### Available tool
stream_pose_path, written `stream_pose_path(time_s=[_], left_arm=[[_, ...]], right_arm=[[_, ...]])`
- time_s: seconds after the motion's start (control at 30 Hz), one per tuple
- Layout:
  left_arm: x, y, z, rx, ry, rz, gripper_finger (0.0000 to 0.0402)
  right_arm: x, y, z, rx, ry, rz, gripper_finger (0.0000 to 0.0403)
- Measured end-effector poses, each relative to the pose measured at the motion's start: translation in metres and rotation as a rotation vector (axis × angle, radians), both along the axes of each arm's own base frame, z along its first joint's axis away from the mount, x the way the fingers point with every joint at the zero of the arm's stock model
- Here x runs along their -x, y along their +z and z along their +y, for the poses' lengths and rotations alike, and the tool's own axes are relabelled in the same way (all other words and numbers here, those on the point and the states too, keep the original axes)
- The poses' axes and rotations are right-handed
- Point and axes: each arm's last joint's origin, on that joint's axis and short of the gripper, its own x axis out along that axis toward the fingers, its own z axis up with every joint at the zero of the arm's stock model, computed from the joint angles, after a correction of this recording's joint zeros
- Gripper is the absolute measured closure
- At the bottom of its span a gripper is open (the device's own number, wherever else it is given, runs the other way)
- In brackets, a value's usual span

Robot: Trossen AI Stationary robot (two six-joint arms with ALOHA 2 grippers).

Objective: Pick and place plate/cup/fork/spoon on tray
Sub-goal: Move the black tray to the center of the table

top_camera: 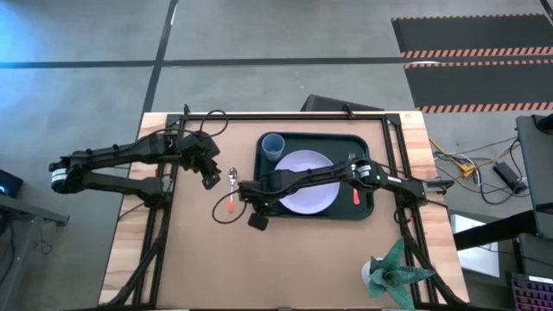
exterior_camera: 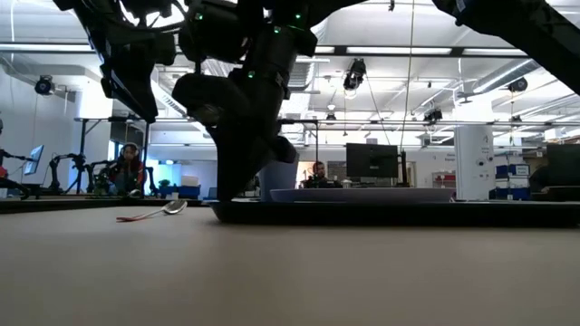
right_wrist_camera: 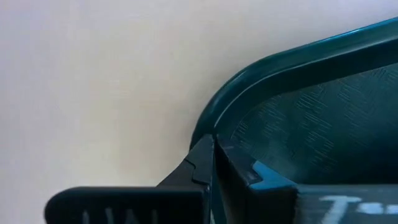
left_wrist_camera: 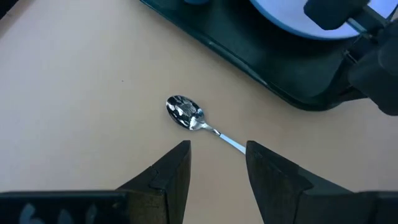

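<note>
The spoon lies flat on the table, just beside the tray's left rim, bowl toward the far edge and orange-red handle toward the near one; it looks the one piece not yet on the tray. It should be light and rigid, but thin, low and slick against the board, so a pinch across the narrow neck or the handle seems safer than one on the rounded polished bowl, which would likely slip out; the low view shows the bowl end tipped slightly off the surface, which may give the fingers some room. The plate and the blue cup already sit in the tray, with an orange-red piece, probably the fork, by the plate's right side. The left tool hangs above the spoon with its fingers parted and nothing between them, the silver neck running into the gap in the left wrist view, the arm reaching in from the table's left edge. The right arm stretches across the tray over the plate, and the right tool is closed on the tray's rim at its near left corner, one finger outside and one inside.
</note>
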Motion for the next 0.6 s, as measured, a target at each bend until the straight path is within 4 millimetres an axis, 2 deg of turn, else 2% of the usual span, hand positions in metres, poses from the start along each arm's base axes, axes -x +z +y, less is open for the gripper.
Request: stream_pose_path(time_s=[0.23, 0.53, 0.6], left_arm=[[0.0, 0.0, 0.0, 0.0, 0.0, 0.0, 0.0265], [0.0, 0.0, 0.0, 0.0, 0.0, 0.0, 0.0265], [0.0, 0.0, 0.0, 0.0, 0.0, 0.0, 0.0265]], right_arm=[[0.0, 0.001, 0.006, 0.046, 0.03, -0.004, 0.0394], [0.001, -0.001, -0.008, 0.121, 0.04, 0.008, 0.0394], [0.0, -0.006, -0.008, 0.117, 0.045, 0.019, 0.0394]])
